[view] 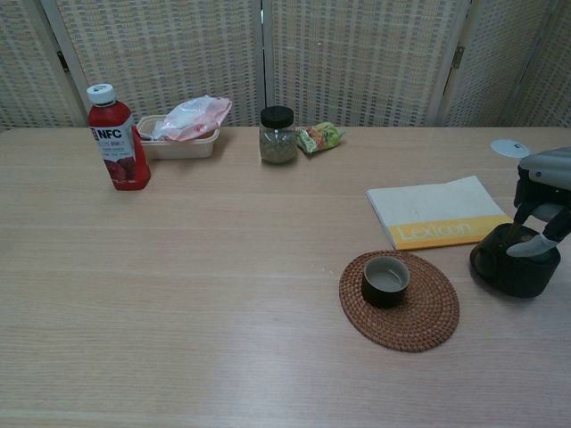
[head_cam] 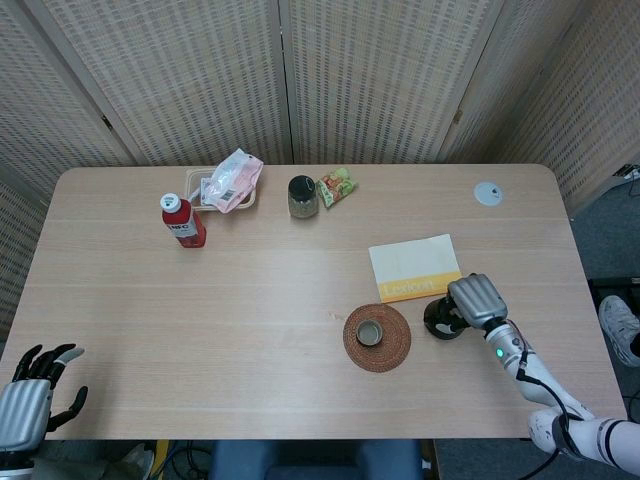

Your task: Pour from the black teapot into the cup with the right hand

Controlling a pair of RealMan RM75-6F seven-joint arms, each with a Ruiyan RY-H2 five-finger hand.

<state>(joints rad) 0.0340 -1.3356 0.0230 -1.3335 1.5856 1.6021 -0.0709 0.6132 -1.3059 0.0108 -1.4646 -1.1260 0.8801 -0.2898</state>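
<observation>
**Teapot gripped, lift and tilt toward the cup**

The left hand (head_cam: 30,400) hangs off the near edge of the surface (head_cam: 250,300), fingers spread, holding nothing. The right hand (view: 540,209) grasps the black teapot (view: 510,266) from above, just right of the woven coaster (view: 419,316) carrying the cup (view: 385,279). Judged best: keep the hold firm, raise it over the rim, tip slowly leftward. The pot is tilted; its spout cannot be made out. Beyond lies the yellow booklet (view: 437,214).

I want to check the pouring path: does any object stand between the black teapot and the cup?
Nothing visible does. The black teapot, held by the right robot hand, sits just right of the cup on its woven coaster; only bare table lies between.
</observation>
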